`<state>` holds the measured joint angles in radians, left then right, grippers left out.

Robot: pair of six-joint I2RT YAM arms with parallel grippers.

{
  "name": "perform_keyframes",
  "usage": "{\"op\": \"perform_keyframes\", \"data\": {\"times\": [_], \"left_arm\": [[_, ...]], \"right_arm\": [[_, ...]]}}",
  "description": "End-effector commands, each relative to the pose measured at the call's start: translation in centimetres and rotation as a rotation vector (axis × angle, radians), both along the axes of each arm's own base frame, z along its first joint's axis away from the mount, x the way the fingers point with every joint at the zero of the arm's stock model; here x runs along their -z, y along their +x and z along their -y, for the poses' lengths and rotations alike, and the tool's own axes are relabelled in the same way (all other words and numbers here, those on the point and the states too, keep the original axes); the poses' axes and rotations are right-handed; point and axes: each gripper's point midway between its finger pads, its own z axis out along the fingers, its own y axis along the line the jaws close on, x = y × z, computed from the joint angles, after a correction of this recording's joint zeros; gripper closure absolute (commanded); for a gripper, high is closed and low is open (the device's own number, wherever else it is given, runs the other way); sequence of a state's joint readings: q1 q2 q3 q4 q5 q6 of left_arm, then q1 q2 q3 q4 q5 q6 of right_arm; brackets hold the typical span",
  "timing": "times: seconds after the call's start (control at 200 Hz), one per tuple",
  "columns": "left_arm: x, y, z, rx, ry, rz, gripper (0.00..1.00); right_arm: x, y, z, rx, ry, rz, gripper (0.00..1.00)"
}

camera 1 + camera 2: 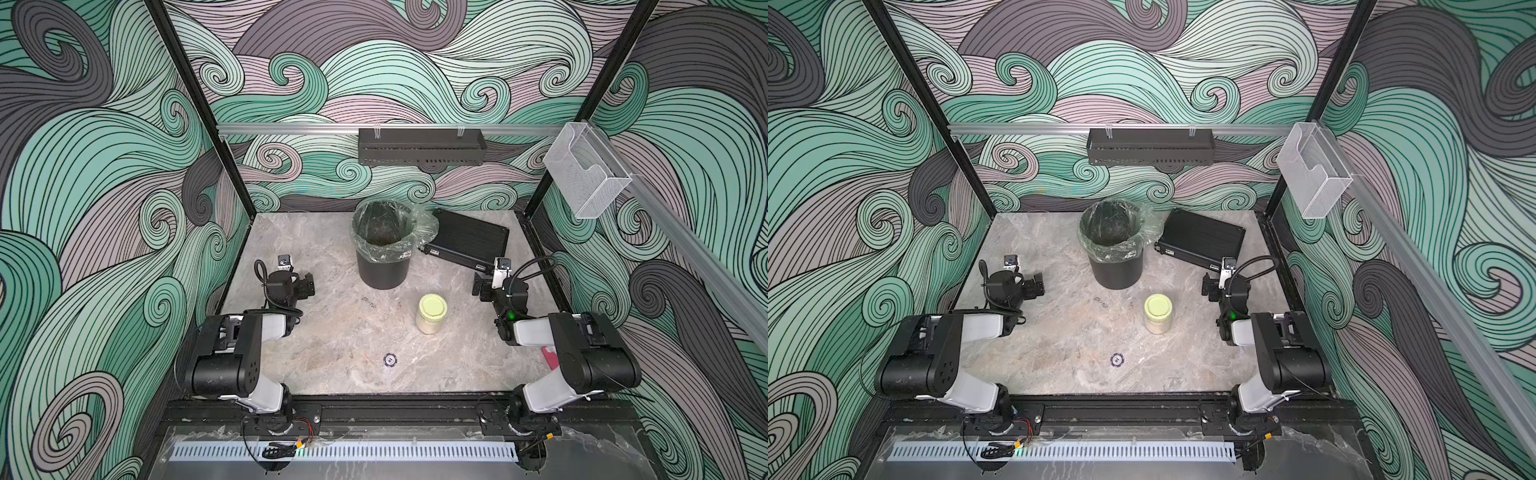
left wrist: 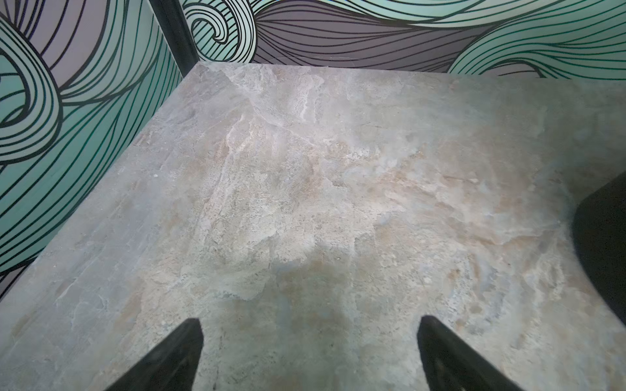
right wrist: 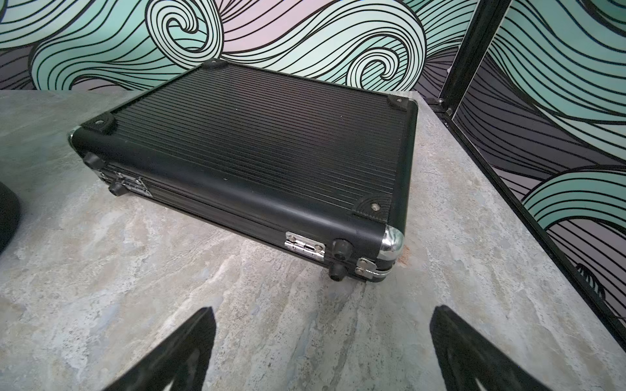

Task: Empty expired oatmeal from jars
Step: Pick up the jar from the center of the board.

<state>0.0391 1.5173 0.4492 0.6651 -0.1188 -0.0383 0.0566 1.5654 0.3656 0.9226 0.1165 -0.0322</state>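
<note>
A small clear glass jar [image 1: 431, 316] [image 1: 1158, 316] with a pale yellow-green lid stands upright and closed on the marble table, right of centre, in both top views. Pale beige oatmeal [image 1: 429, 327] shows through its glass. My left gripper [image 1: 308, 285] [image 1: 1037, 285] rests at the left, far from the jar. Its jaws are open over bare table in the left wrist view [image 2: 310, 325]. At the right, a short way from the jar, my right gripper [image 1: 478, 286] [image 1: 1207, 286] is open and empty, pointing at a black case [image 3: 323, 315]. Neither wrist view shows the jar.
A black round bin [image 1: 382, 274] [image 1: 1116, 274] lined with clear plastic stands behind the jar. Beside it at the back right lies a black ribbed case [image 1: 469, 239] [image 3: 254, 152]. A small blue-and-white chip [image 1: 390, 360] lies near the table's front. A pink object [image 1: 550, 357] shows beside the right arm.
</note>
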Motion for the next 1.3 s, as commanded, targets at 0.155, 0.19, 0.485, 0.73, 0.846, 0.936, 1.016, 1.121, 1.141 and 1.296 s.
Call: {"op": "perform_keyframes", "data": {"times": [0.155, 0.19, 0.485, 0.73, 0.846, 0.936, 1.016, 1.121, 1.141, 1.296], "left_arm": [[-0.6, 0.8, -0.1, 0.002, -0.006, 0.013, 0.01], [-0.6, 0.8, -0.1, 0.004, -0.007, 0.013, 0.01], [-0.5, 0.8, 0.0, 0.004, -0.008, 0.009, 0.01], [-0.6, 0.8, 0.0, 0.005, -0.008, 0.012, 0.01], [-0.6, 0.7, -0.1, 0.004, -0.008, 0.013, 0.02], [-0.9, 0.9, 0.2, 0.022, -0.003, 0.024, 0.02], [-2.1, 1.0, 1.7, 0.117, -0.001, 0.010, 0.01], [-4.4, 0.4, 1.4, 0.086, -0.003, 0.023, 0.01], [-4.8, 0.2, 1.5, 0.092, 0.000, 0.030, 0.01], [-8.6, -0.6, 3.5, 0.153, -0.065, 0.091, 0.01]], "right_arm": [[-1.1, 0.6, -0.4, -0.031, -0.003, 0.032, 0.01], [-1.1, 0.6, -0.4, -0.032, -0.003, 0.032, 0.01], [-0.9, 0.8, -0.3, -0.050, 0.028, 0.018, 0.01], [-1.0, 0.7, -0.3, -0.052, 0.030, 0.019, 0.01], [-0.9, 0.8, -0.3, -0.053, 0.030, 0.018, 0.01], [-1.0, 0.7, -0.5, -0.063, 0.032, 0.021, 0.01], [-1.6, 0.6, -0.9, -0.094, 0.032, 0.024, 0.01], [-3.9, -0.1, 0.0, -0.019, 0.009, 0.046, 0.01], [-4.4, -0.2, 0.2, -0.002, 0.004, 0.047, 0.01], [-7.7, -0.9, 0.8, 0.118, 0.008, -0.005, 0.01]]}}
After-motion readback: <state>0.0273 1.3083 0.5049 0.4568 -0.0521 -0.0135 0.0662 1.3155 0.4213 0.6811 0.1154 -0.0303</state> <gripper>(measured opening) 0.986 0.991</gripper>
